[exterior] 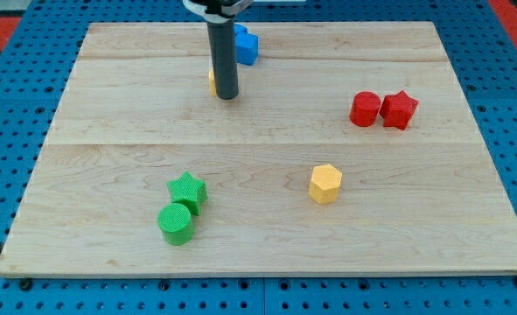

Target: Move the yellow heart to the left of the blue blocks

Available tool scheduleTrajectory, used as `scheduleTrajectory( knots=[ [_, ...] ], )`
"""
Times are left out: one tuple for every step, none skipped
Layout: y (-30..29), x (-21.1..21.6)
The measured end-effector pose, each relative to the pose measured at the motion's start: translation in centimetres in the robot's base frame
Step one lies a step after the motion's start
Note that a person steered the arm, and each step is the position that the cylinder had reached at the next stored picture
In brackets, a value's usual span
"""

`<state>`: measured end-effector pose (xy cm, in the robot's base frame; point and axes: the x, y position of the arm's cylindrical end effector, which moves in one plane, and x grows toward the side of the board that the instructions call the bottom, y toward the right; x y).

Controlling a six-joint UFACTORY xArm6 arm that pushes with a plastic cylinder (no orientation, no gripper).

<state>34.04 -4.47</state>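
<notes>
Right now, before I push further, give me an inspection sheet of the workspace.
Surface: wooden board, flat.
Job's things: yellow heart, mostly hidden behind the rod, sits below-left of the blue blocks.
Clutter: red cylinder touching red star; yellow hexagon alone; green star touching green cylinder.
Claw: none fitted; my tip is against the heart's right side.
Cables: nothing seen.
Surroundings: blue pegboard.

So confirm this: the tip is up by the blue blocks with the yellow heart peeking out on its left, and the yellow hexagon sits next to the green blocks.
Wrong on the hexagon. The camera view shows the yellow hexagon alone, well to the view's right of the green star and green cylinder. The rest holds: my tip is just below the blue blocks, the yellow heart showing at its left.
</notes>
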Motion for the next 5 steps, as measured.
scheduleTrajectory(
  knots=[
    [-2.0,0.6],
    [-5.0,-0.3],
    [0.3,-0.9],
    [-0.1,-5.6],
    [-0.2,-3.1]
  ],
)
